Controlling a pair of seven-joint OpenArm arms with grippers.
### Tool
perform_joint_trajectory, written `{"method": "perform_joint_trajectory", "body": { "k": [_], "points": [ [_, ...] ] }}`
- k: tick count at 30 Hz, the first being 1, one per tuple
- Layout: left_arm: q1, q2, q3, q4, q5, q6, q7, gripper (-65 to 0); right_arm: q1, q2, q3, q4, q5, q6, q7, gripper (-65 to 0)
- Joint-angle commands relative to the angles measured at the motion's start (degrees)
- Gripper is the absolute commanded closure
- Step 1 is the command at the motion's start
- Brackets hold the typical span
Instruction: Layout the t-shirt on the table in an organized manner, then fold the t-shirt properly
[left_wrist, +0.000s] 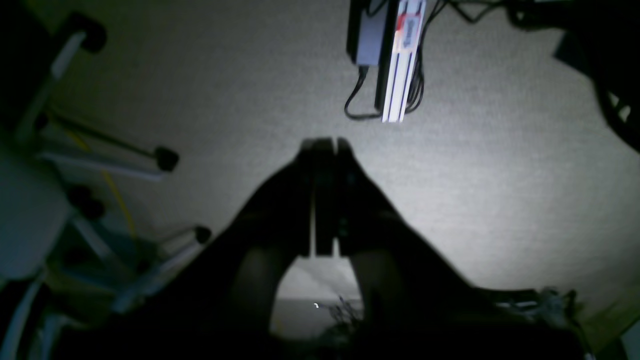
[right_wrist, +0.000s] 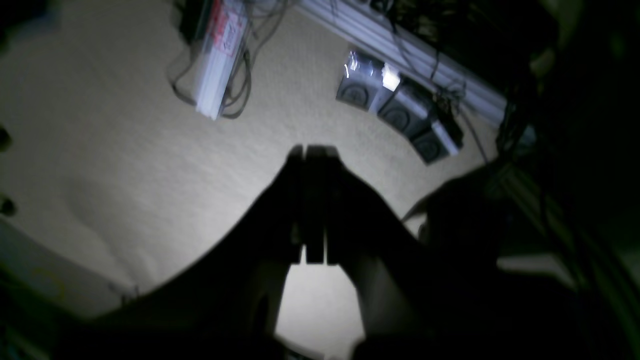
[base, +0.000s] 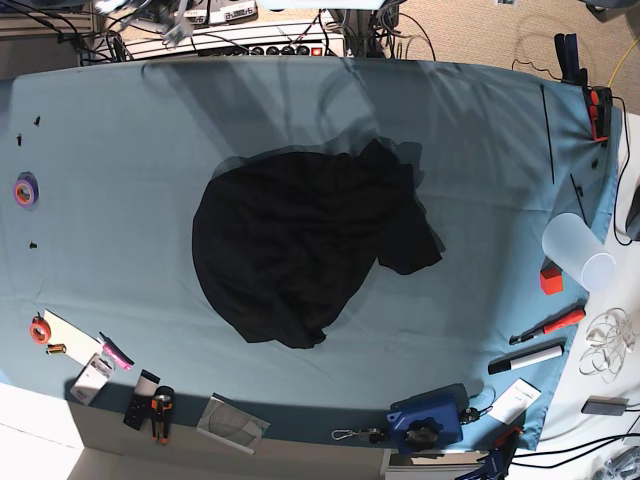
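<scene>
The t-shirt (base: 300, 250) sits bunched mid-frame on the table (base: 120, 200). Left gripper (left_wrist: 325, 145) and right gripper (right_wrist: 314, 150) are both pinched closed, empty, aimed at floor; a blind grab could catch several layers

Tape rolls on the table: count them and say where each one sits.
2. A purple tape roll lies near the table's left edge; an orange tape roll lies lower down that edge, by the tools. Others may be hidden.
</scene>
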Motion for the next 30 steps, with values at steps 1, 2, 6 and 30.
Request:
{"method": "perform_joint_trajectory", "body": {
  "k": [1, 2, 6, 30],
  "points": [
    [1.86, -0.17, -0.11, 3.43, -0.04, 1.25, 0.46, 0.0, -1.46, 0.81, 2.19, 3.48, 1.55, 0.2, -0.31, 0.0],
    [2.64, -0.11, -0.11, 6.34, -0.02, 2.23, 1.4, 0.0, -2.45, 0.79, 4.11, 6.47, 2.75, 0.28, -1.44, 0.0],
    [5.05, 0.13, -0.11, 18.12, 0.42, 7.13, 4.46, 0.0, -5.27, 0.79, 11.85, 18.58, 6.19, 1.66, -4.46, 0.0],
    [-10.49, 0.13, -0.11, 31.82, 0.59, 7.8, -10.47, -4.8, 8.26, 0.79, 22.27, 35.87, 0.22, 2.05, -3.5, 0.0]
  ]
}}
